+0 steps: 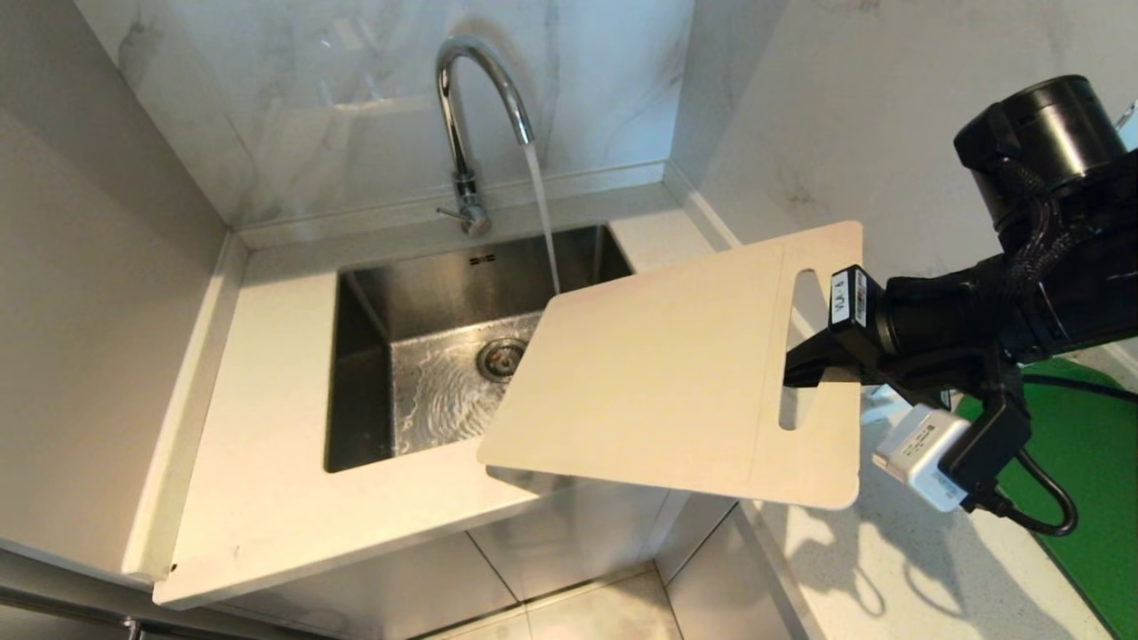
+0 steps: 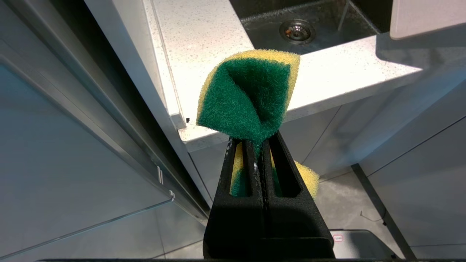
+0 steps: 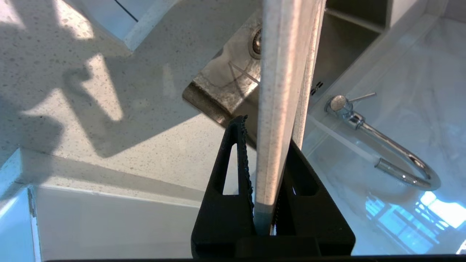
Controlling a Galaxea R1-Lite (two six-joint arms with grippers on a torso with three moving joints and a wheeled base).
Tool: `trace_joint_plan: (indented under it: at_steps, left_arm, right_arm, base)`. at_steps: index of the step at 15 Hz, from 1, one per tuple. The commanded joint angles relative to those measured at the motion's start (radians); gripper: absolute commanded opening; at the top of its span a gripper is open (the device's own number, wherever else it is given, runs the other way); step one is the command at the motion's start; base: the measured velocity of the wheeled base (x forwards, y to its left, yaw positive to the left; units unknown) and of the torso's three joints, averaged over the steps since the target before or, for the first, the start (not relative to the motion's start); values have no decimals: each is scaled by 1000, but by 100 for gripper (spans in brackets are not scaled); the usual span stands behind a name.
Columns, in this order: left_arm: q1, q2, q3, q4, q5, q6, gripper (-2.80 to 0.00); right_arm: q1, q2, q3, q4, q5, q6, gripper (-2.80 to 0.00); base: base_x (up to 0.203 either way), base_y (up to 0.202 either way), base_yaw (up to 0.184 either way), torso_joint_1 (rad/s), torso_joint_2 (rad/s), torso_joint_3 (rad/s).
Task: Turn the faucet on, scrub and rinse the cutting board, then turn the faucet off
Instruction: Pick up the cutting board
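The chrome faucet [image 1: 462, 116] is running, and its stream [image 1: 544, 222] falls into the sink [image 1: 356, 373] right by the far corner of the cutting board [image 1: 667, 373]. I cannot tell whether the water touches that corner. The cream board hangs tilted over the sink's right front part. My right gripper [image 1: 800, 366] is shut on its slotted handle end. In the right wrist view the board's edge [image 3: 280, 91] runs between the jaws of my right gripper [image 3: 265, 134], with the faucet [image 3: 393, 153] beyond. My left gripper [image 2: 255, 142], raised in front of the counter, is shut on a folded green-and-yellow sponge [image 2: 247, 98].
Water ripples around the drain [image 1: 500, 358]. The white counter [image 1: 267, 462] surrounds the sink, with marble walls behind and to the right. A green mat [image 1: 1093, 498] lies on the right counter under my right arm. Cabinet fronts and floor tiles lie below.
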Motion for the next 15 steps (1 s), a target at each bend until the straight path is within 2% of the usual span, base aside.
trace_joint_plan:
  at_steps: [1,4,9,15]
  left_arm:
    - [0,-3,2,0,0,0,-280]
    - [0,-3,2,0,0,0,-280]
    - [0,-3,2,0,0,0,-280]
    - [0,-3,2,0,0,0,-280]
  right_arm:
    - [-7,5,-46,25,3,-20,-280]
    - [-21,19,-117,104,3,-68,-280]
    - [-20,19,-155,116,3,-151,-280]
    - [-44,29,-210,180,27,-160,-280]
  base:
    - [0,0,0,0,0,0]
    - [0,0,0,0,0,0]
    - [0,0,0,0,0,0]
    - [0,0,0,0,0,0]
